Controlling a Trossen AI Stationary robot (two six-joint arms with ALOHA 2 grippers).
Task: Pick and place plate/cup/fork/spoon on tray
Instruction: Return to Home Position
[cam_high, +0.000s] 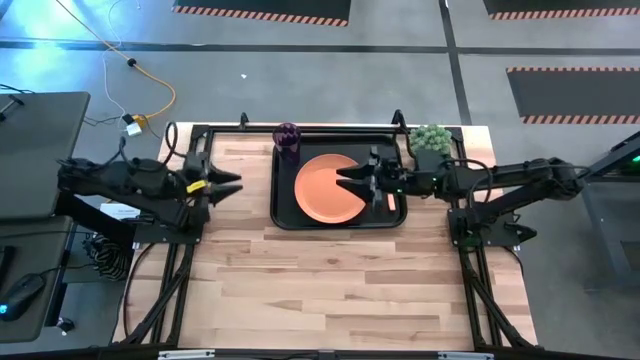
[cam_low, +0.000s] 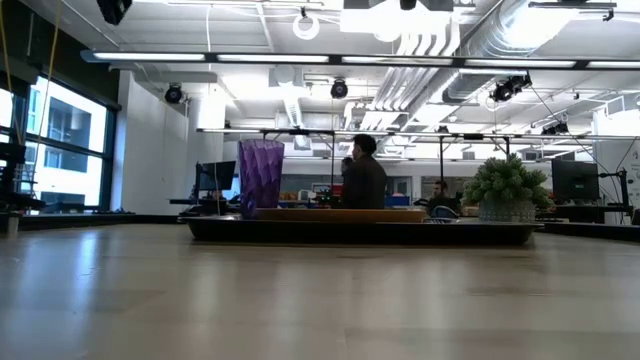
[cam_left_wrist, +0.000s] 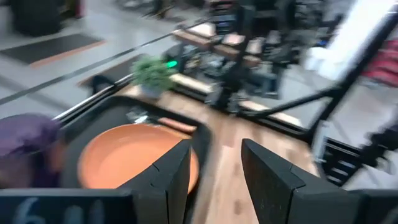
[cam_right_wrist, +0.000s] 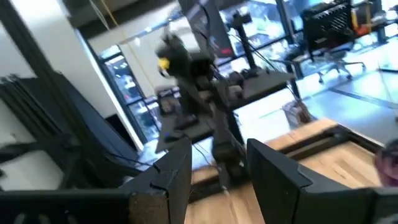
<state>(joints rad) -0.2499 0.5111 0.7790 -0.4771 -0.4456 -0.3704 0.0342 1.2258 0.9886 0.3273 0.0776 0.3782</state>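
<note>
You had the pale wooden table (cam_high: 330, 290) nearly bare. On its far half sat the large black rectangular tray with the raised rim (cam_high: 285, 195), and the wide round orange plate (cam_high: 322, 190) lay flat in its middle.

The right gripper (cam_high: 342, 177) hung over the plate's right part, fingers spread and holding nothing. The low view showed nothing of it down at plate level, so I judged it raised clear. The left gripper (cam_high: 238, 185) was moving, high up left of the tray, also spread and empty.

A small green potted plant (cam_high: 430, 137) stood beside the tray's far right corner, close to the right arm. The small dark purple translucent tumbler (cam_high: 288, 140) stood upright in the tray's far left corner, apart from the plate. Orange-handled cutlery (cam_high: 392, 203) lay on the tray just right of the plate, mostly hidden under the right arm. I could not tell which utensil it was.

To return home cleanly, you could draw the raised right gripper back along its own line, keeping off the plant and that handle. The left arm needed only to fold away from the tumbler.
</note>
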